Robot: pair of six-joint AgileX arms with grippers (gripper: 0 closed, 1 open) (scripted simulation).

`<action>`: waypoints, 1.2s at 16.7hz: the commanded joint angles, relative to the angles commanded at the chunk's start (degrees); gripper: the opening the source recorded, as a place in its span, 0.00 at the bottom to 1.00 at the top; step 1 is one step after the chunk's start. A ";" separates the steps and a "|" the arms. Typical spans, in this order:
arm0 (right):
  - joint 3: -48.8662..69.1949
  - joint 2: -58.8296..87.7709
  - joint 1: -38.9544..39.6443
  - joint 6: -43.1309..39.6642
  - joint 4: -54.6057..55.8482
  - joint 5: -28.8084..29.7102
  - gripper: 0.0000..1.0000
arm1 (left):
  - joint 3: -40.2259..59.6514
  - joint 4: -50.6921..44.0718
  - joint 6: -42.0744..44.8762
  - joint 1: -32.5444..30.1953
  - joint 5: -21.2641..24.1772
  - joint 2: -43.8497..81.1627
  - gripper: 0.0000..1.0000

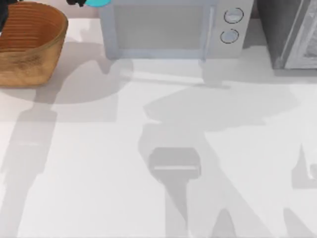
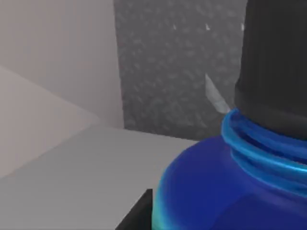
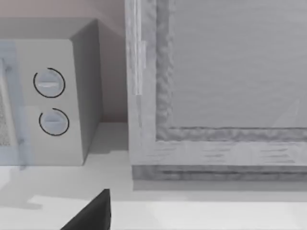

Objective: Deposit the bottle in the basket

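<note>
**Ana:** Top view is showing the bottle (image 1: 99,2) at the far edge of the picture, just right of the basket (image 1: 30,47) and over the left corner of the microwave (image 1: 171,29). Are you seeing the claw?

**Ben:** Yes, the left gripper (image 1: 78,2) is sitting right beside the bottle as a dark shape on the side facing the basket. In the left wrist view the bottle (image 2: 225,191) is lying hard against the camera, and one dark finger (image 2: 136,215) is pressing on its lower side. I am reading that as the claw pinching the bottle.

**Ana:** How is the bottle looking?

**Ben:** Its shoulder is showing deep blue, fading to turquoise low down. A lighter blue ribbed neck is ringing the top, and the black cap (image 2: 276,67) is standing above that.

**Ana:** Is it lying inside the basket?

**Ben:** No, it is hanging outside the rim, to the basket's right. The basket is standing on the table (image 1: 99,173) at the far left.

**Ana:** And the other arm?

**Ben:** The right gripper (image 3: 93,215) is facing the microwave's two knobs (image 3: 50,100) and a grey cabinet (image 3: 230,86). Whether that claw is spread or pressed together, I cannot tell.
</note>
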 joint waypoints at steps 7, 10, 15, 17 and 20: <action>0.00 0.00 0.00 0.00 0.00 0.00 1.00 | 3.43 -6.67 -0.25 25.33 10.24 -0.32 0.00; 0.00 0.00 0.00 0.00 0.00 0.00 1.00 | 3.69 -7.14 -0.27 28.04 11.19 0.14 0.00; 0.00 0.00 0.00 0.00 0.00 0.00 1.00 | 3.58 -6.96 -0.16 27.77 10.92 0.16 0.00; 0.00 0.00 0.00 0.00 0.00 0.00 1.00 | 3.94 -6.06 -0.26 26.63 9.78 1.48 0.00; 0.00 0.00 0.00 0.00 0.00 0.00 1.00 | 4.60 -4.51 -0.37 24.88 7.72 3.51 0.00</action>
